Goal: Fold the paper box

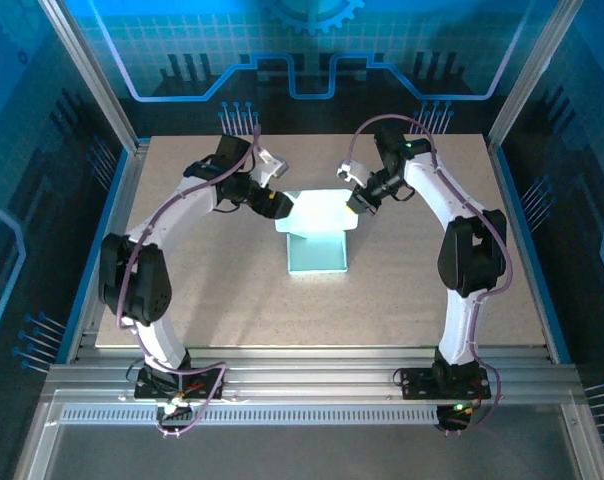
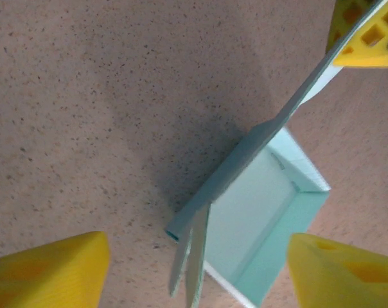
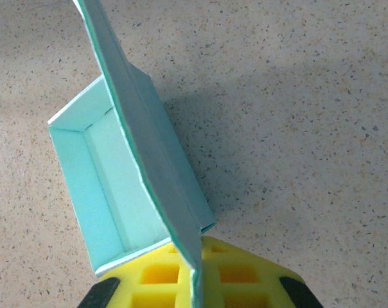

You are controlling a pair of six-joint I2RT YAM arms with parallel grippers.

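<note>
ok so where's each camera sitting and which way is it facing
Top external: above and behind the arm bases, looking down at the table; both arms show, left gripper and right gripper at the paper box.
Left wrist: on the left arm, looking down past its spread yellow fingers at the box.
Right wrist: on the right arm, looking down along its fingers, pinched on the box's raised flap.
Shared: both wrist views show the open tray and raised flap.
</note>
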